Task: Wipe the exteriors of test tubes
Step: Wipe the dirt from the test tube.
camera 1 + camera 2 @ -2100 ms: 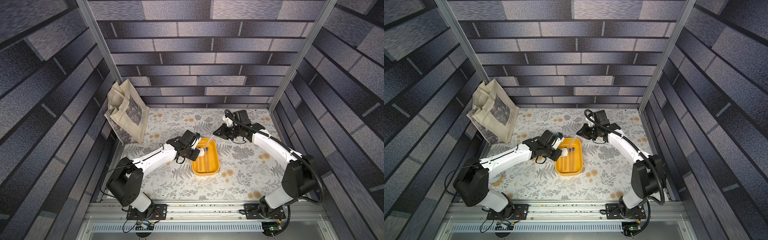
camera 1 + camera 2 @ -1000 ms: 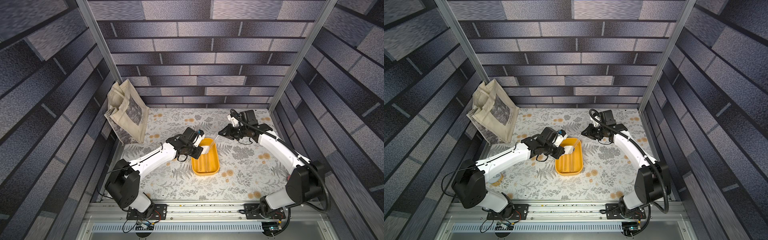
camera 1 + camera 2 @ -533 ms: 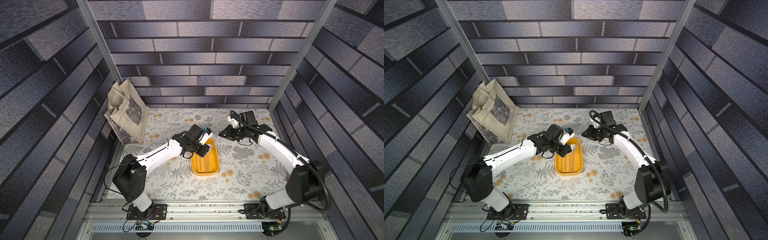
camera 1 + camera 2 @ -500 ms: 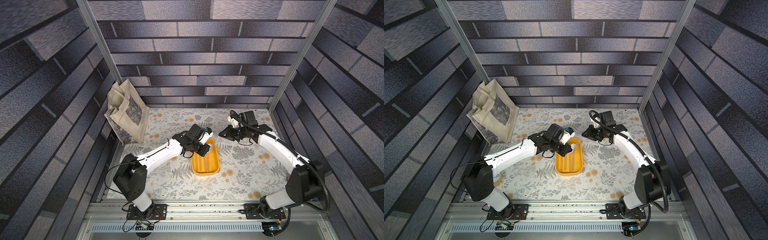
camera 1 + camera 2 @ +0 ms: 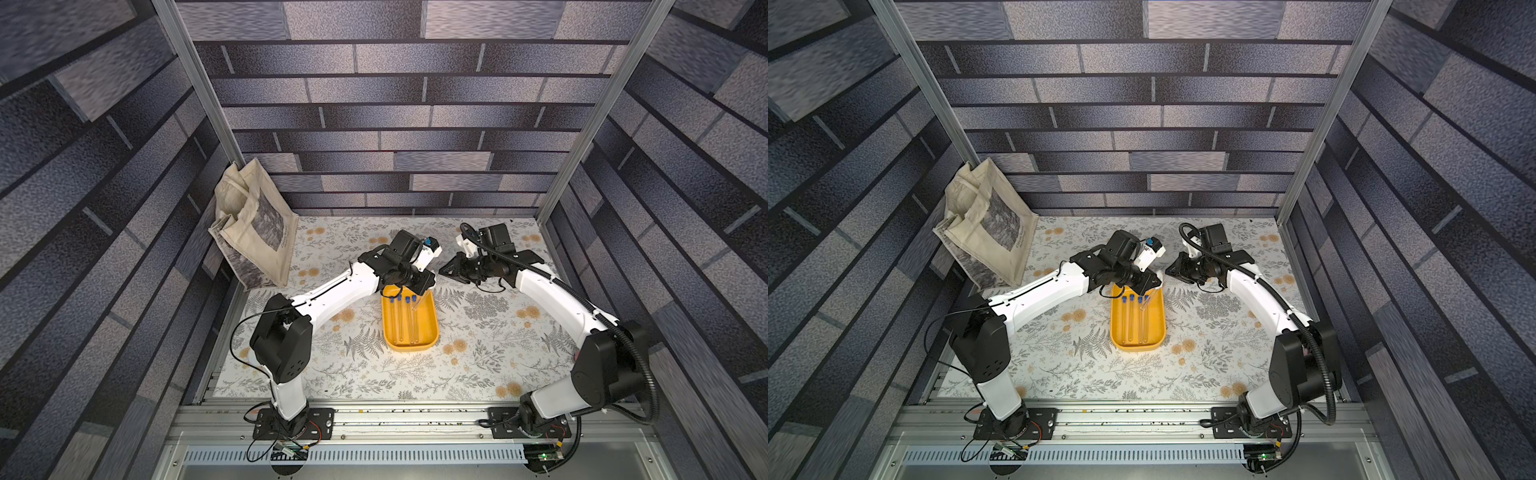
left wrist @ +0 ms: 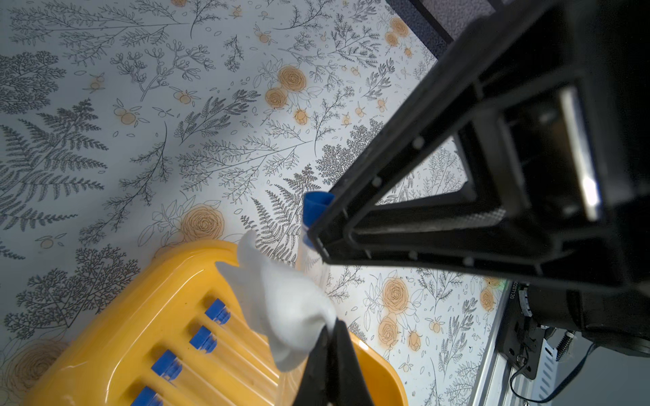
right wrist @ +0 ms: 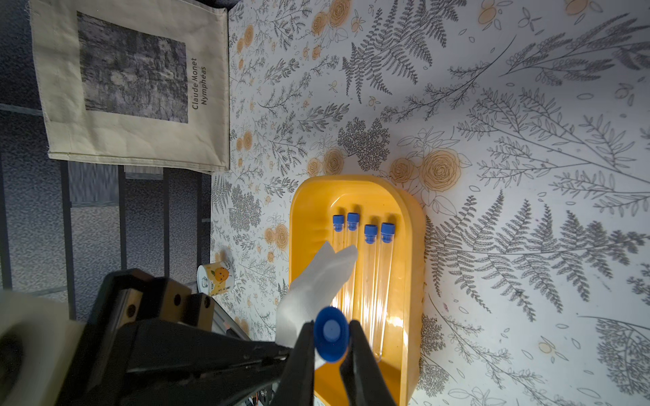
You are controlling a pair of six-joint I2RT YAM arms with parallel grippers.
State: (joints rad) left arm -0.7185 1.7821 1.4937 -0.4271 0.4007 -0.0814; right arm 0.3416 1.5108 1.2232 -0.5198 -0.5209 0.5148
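- The right gripper [image 7: 330, 346] is clamped on the blue cap of one test tube [image 7: 330, 330], which it holds over the 12 o'clock end of the yellow tray [image 5: 429, 332].
- The left gripper [image 6: 330, 355] is pinched tight on a white cloth [image 6: 285, 309], just beside that tube.
- Four more test tubes [image 7: 369, 274] lie side by side in the tray, caps toward 12 o'clock.
- At the tray's 10 o'clock, a tote bag [image 7: 133, 88] reads "Claude Monet Nymphéas".

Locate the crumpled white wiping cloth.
In the right wrist view the white cloth is pinched in the left gripper over the yellow plastic tray, beside the blue-capped clear tube that the right gripper holds.
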